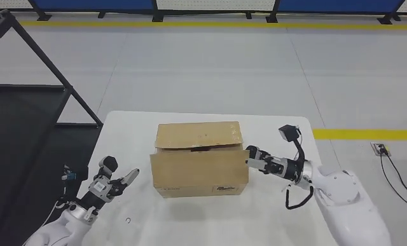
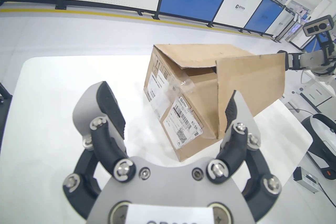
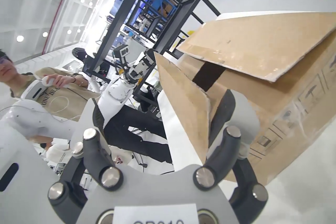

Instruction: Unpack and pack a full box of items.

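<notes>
The right gripper (image 3: pixel 161 101), fingers spread wide, straddles the raised flap (image 3: pixel 181 109) of the brown cardboard box (image 1: pixel 191 182). The left gripper (image 1: pixel 122 170) gapes wide near the white table's (image 1: pixel 127 125) left edge.

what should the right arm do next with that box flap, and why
Probably shut the right gripper on the front flap. Its jaws stand open with the flap's end edge between them, and nothing is clamped yet. A grip would let it swing the flap outward, since the cardboard box is only partly open.
</notes>
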`<state>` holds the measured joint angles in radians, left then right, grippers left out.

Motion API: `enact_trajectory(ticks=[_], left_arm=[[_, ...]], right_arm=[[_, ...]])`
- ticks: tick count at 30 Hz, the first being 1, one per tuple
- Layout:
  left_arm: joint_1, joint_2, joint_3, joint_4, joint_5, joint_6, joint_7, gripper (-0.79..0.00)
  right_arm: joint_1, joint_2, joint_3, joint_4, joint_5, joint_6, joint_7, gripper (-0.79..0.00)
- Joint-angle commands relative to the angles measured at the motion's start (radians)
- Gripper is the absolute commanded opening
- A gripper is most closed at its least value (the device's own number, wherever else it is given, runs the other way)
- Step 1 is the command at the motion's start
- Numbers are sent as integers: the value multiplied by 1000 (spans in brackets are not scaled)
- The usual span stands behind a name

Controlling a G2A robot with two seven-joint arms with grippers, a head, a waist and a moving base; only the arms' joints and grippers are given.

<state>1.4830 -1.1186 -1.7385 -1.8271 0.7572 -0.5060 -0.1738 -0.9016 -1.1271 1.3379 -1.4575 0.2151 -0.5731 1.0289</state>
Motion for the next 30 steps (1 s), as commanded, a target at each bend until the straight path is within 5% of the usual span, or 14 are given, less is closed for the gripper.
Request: enact_trajectory(ticks=[1, 13, 30], left_arm=[[2, 0, -1, -3, -11, -1, -4, 0], [-13, 4, 42, -12, -12, -28, -46, 0], [1, 21, 84, 4, 77, -170, -161, 0]], right_arm=[[-8, 6, 15, -9, 64, -15, 55, 0], [-113, 44, 74, -142, 106, -22, 196, 0], [-205, 115, 26, -229, -8, -23, 195, 0]])
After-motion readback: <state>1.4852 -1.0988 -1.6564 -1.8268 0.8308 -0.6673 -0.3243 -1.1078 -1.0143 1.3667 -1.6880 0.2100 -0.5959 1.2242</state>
